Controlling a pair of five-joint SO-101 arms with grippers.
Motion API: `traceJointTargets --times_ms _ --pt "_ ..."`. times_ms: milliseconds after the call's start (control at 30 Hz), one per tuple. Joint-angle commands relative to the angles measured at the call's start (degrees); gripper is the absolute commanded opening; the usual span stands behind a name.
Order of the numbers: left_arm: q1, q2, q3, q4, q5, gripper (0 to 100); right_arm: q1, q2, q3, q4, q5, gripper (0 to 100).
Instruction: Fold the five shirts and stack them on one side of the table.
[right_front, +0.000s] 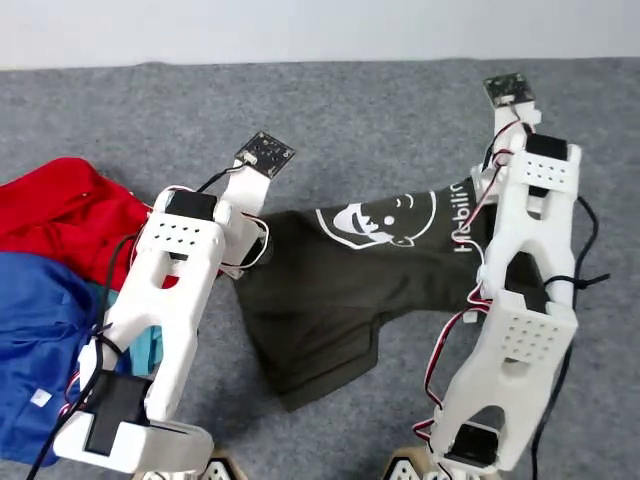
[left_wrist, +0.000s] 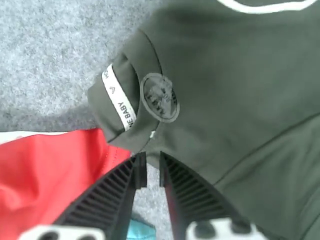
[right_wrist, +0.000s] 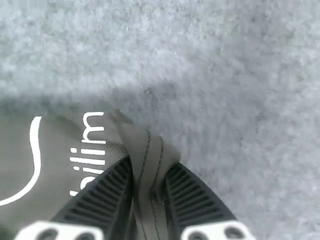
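Right tool (right_wrist: 149, 165) pinches a bunched fold of olive shirt (right_front: 330, 290); left tool (left_wrist: 151, 157) nearly closed.

The dark olive shirt (right_front: 330, 300) carries a white cartoon face, white lettering and a white label strip. Beside it lie a red shirt (right_front: 60, 205) and a blue shirt (right_front: 35, 330). The desk (right_front: 350, 120) is mottled grey. The left end effector (left_wrist: 152, 162) and right end effector (right_wrist: 148, 167) are black and ribbed.

A dark olive shirt (right_front: 330, 300) lies spread mid-table, red shirt (right_front: 60, 205) and blue shirt (right_front: 40, 330) crumpled alongside.
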Motion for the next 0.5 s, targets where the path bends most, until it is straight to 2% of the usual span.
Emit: traceJointTargets --times_ms 0,167,467 --pt "0.3 -0.9 -2.2 0.7 0.2 5 0.0 1.5 -3.6 -2.9 0.4 0.9" --pt "0.4 -0.9 -2.2 0.7 0.3 5 0.2 4.6 -3.6 -4.8 4.0 0.9" --pt "0.3 -0.4 -3.8 0.6 0.4 5 0.5 4.0 -3.6 -4.3 4.0 0.9"
